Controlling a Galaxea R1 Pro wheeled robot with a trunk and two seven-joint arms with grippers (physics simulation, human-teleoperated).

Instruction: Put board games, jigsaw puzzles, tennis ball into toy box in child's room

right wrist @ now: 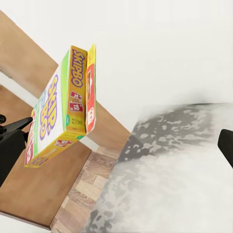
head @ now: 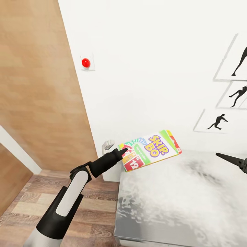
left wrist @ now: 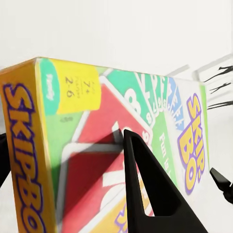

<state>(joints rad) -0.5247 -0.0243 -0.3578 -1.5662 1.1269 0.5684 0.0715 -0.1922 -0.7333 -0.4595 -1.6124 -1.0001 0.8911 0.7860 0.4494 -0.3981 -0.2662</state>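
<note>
A colourful Skip-Bo board game box (head: 151, 149) hangs in the air over the near corner of the bed (head: 178, 206), tilted with its face up. My left gripper (head: 122, 151) is shut on the box's left end. In the left wrist view one black finger (left wrist: 150, 184) lies across the printed face of the box (left wrist: 87, 145). My right gripper (head: 229, 159) is open, level with the box, a way to its right above the bed. The right wrist view shows the box (right wrist: 65, 111) edge-on, held off the bed (right wrist: 170, 179). The toy box, puzzles and tennis ball are out of view.
A white wall (head: 154, 68) stands behind the bed with a red round button (head: 85, 62) and framed silhouette pictures (head: 219, 121). A wooden panel (head: 41, 85) rises at the left. Wood floor (head: 96, 206) runs beside the bed.
</note>
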